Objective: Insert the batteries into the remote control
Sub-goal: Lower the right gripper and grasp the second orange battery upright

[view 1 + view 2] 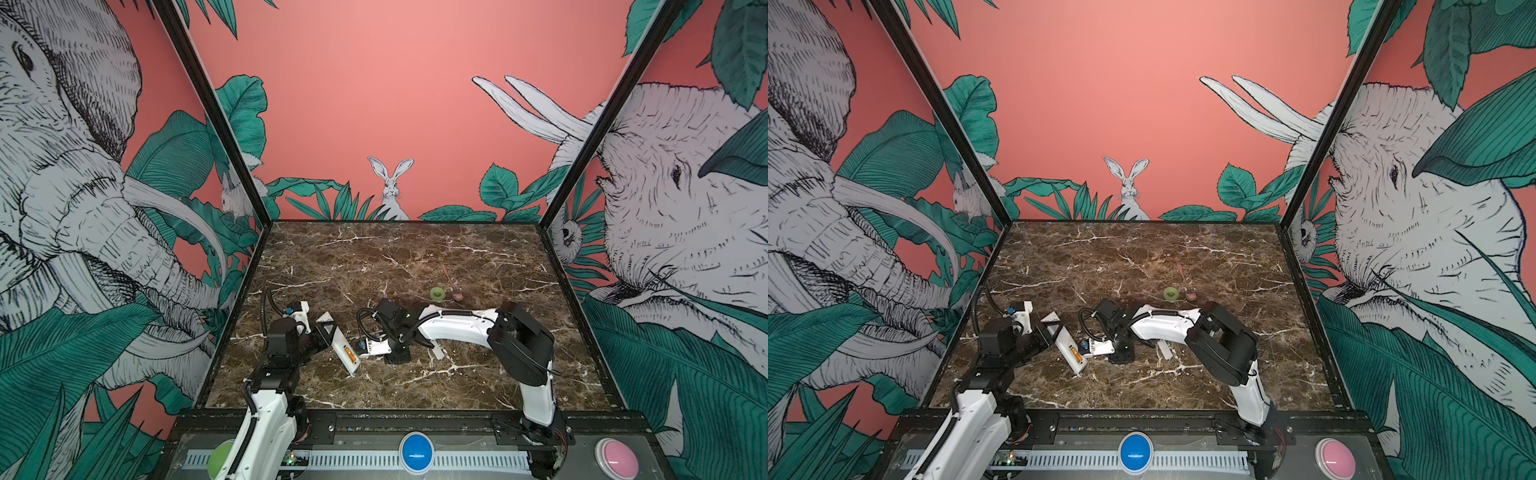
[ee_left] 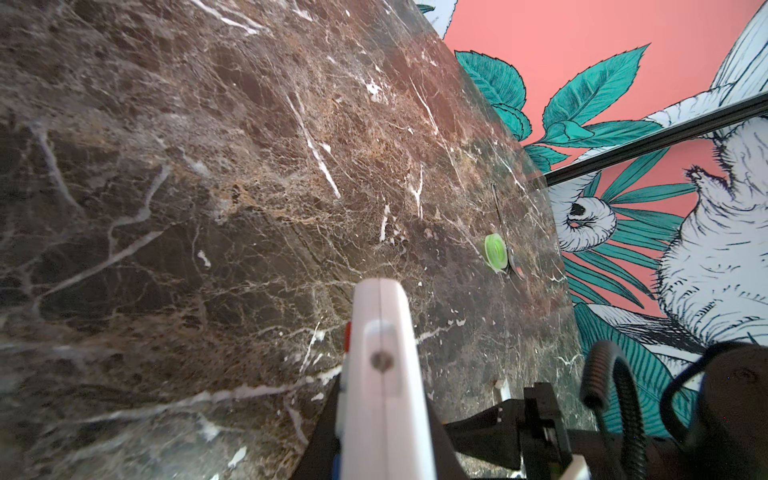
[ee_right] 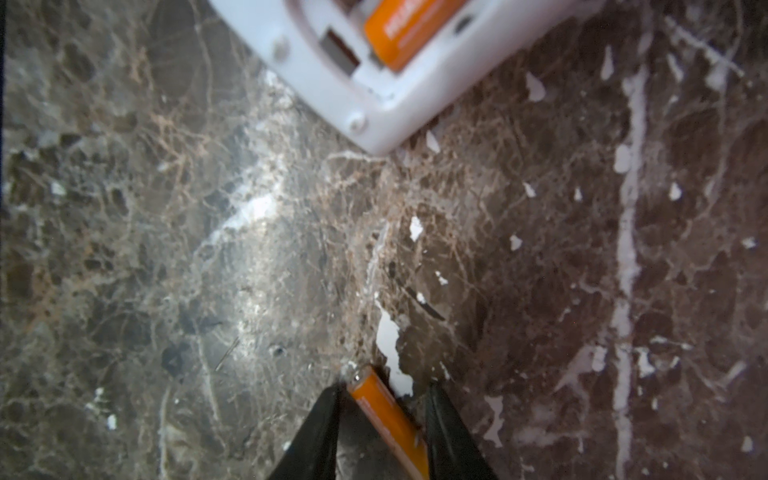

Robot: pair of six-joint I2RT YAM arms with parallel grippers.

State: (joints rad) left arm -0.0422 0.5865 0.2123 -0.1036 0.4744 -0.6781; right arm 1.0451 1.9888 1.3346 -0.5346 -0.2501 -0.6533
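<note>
- Between the fingers (image 3: 320, 428) of my right pincer (image 3: 385, 388) lies the loose battery (image 3: 390, 419), flat on the tabletop (image 3: 166, 249). The jaws stand partly open astride it, one finger about touching and the other just off, so nothing is clamped yet.
- It looks small, rigid and light, with a smooth round sleeve. I judge it will roll or squirt out of a skewed pinch, so I want both pads square on the middle of the barrel, clear of the end caps.
- Its long axis runs along the gap between my fingers, with the capped end aimed towards the remote control (image 3: 299, 54).
- That remote sits near ahead with its bay facing up. The other battery (image 3: 409, 29) is seated lengthwise in it, and the slot beside it looks empty.
- In both top views the remote runs diagonally, far-left to near-right, and my left pincer (image 1: 329, 331) is clamped tight on its far end.
</note>
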